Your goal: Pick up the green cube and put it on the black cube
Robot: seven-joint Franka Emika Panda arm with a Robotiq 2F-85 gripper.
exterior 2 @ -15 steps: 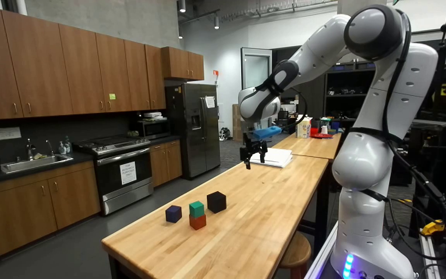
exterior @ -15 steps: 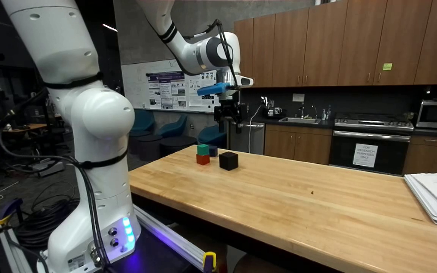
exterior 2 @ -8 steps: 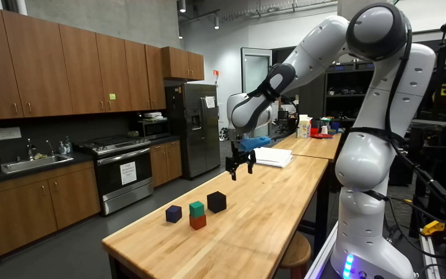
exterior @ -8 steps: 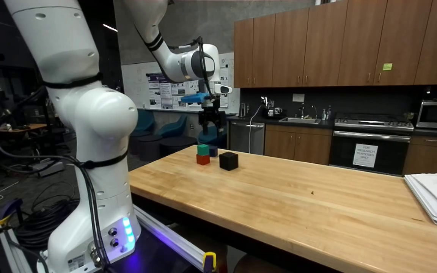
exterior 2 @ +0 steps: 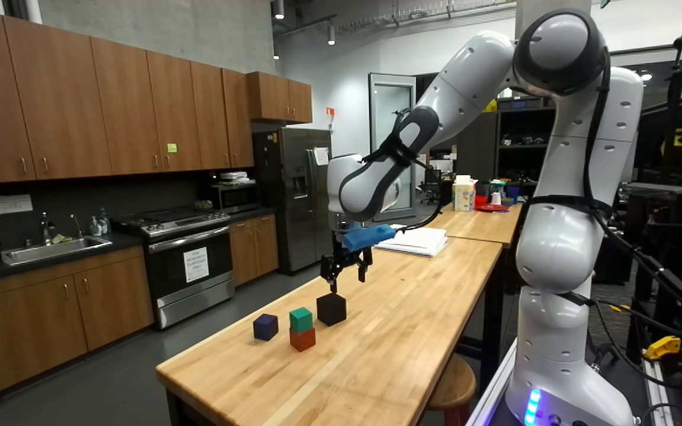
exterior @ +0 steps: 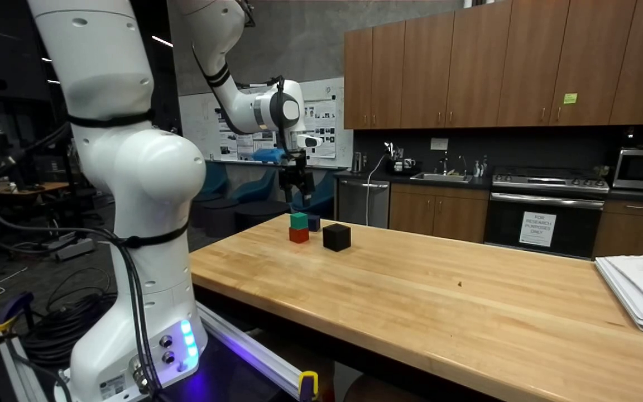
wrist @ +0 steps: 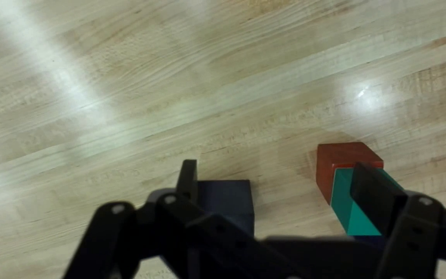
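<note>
A red cube (exterior 2: pixel 302 339) and a dark blue cube (exterior 2: pixel 266 327) sit apart on the bench (exterior 2: pixel 376 355). White papers (exterior 2: pixel 418 239) lie stacked farther along; a sink (exterior 2: pixel 57 249), stove (exterior 2: pixel 169 260) and fridge (exterior 2: pixel 296 201) stand beyond.

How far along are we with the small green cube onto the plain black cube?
Done: no transfer yet; the small green cube rests on the small red cube, apart from the plain black cube. In hand: the approach; the black end effector, open, has come lower and nearer the green cube. Left: grip it, lift it, set it on the black cube.
</note>
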